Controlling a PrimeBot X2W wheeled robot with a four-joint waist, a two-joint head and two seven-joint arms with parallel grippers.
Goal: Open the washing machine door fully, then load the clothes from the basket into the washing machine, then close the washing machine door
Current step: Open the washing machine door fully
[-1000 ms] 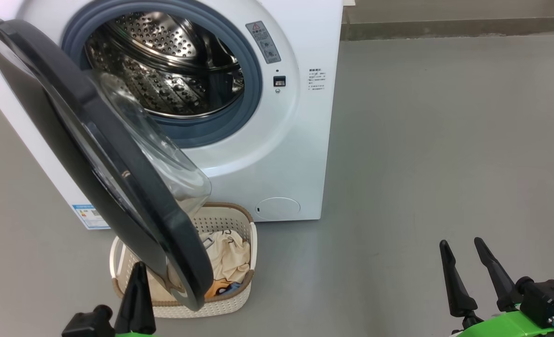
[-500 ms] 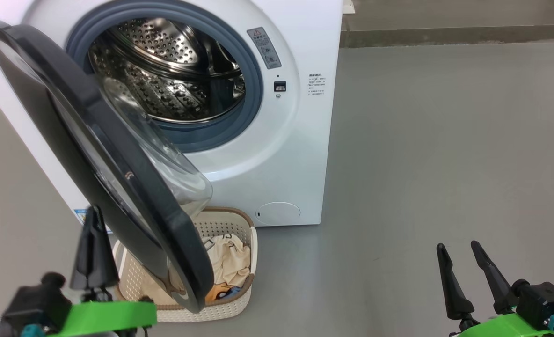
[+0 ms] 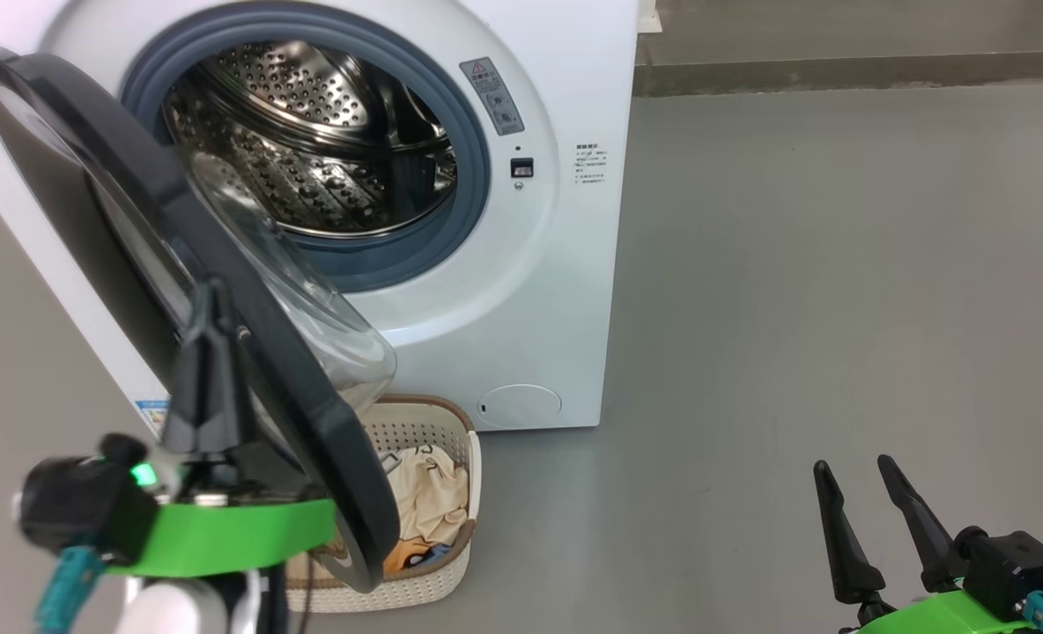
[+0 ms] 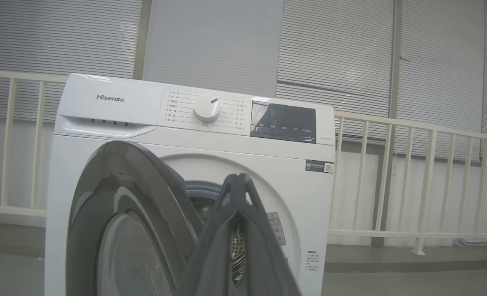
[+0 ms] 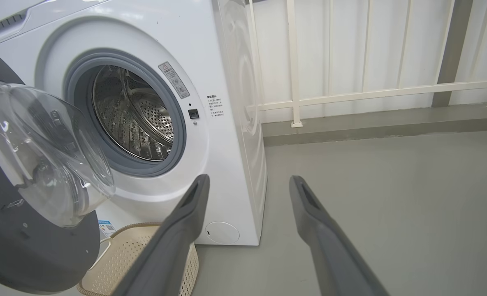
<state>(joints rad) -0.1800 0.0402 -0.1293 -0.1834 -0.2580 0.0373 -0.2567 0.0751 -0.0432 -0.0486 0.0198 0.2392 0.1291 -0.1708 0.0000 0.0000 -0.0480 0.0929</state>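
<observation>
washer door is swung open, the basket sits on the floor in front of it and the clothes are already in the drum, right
Not quite. The head view shows the drum empty; the clothes lie in the basket. The rest holds: the washing machine door is swung open and the basket sits on the floor in front.

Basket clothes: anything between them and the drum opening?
Yes. The washing machine door, only part-open, hangs over the basket, its black rim and glass bowl above the clothes and across the path to the drum. The shut left gripper is by its outer face.

Washing machine door (image 3: 90, 202) half-open above basket (image 3: 416, 431)
</observation>
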